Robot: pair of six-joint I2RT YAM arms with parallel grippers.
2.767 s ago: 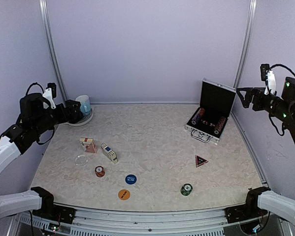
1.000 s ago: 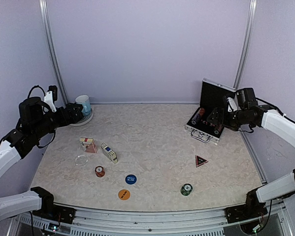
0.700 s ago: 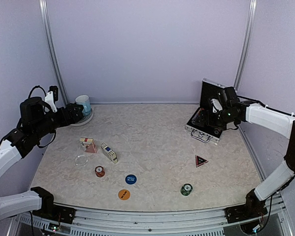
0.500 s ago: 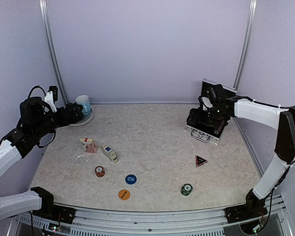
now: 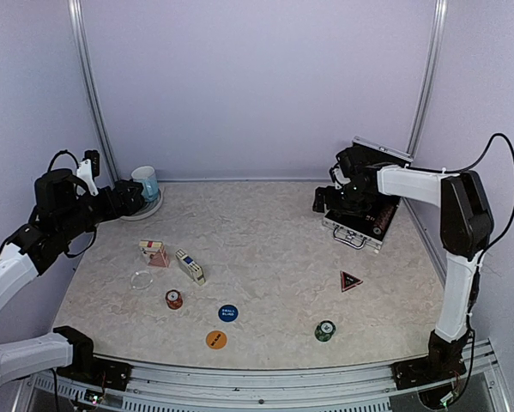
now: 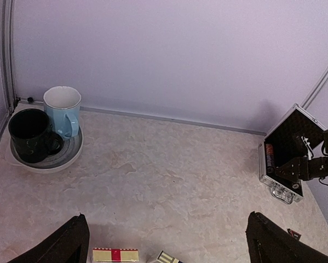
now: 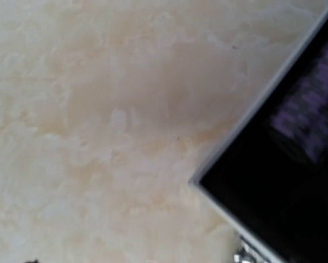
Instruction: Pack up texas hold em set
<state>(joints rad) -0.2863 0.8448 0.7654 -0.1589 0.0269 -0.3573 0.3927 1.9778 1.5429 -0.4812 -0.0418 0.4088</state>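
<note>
The silver case [image 5: 357,230] stands open at the back right, with a chip stack [image 5: 382,220] in its black lining. My right gripper [image 5: 324,199] hovers open just left of the case; its wrist view is blurred and shows only a case corner [image 7: 273,164], a purple chip stack inside it and bare table. Loose at the front left lie a red card deck [image 5: 154,251], a blue card deck [image 5: 190,266], a red chip stack [image 5: 174,299], a blue button [image 5: 228,313] and an orange button [image 5: 215,340]. A green chip stack [image 5: 325,330] and a dark triangular marker [image 5: 350,280] lie at the front right. My left gripper [image 6: 169,246] is open and empty, high at the back left.
A light blue mug [image 6: 62,107] and a dark mug [image 6: 32,131] stand on a round plate [image 6: 49,160] in the back left corner. A clear disc [image 5: 142,279] lies beside the red deck. Walls close in on three sides.
My right arm has swung in from the right wall, passing over the case to its left side. The left arm and the loose pieces have not moved.
</note>
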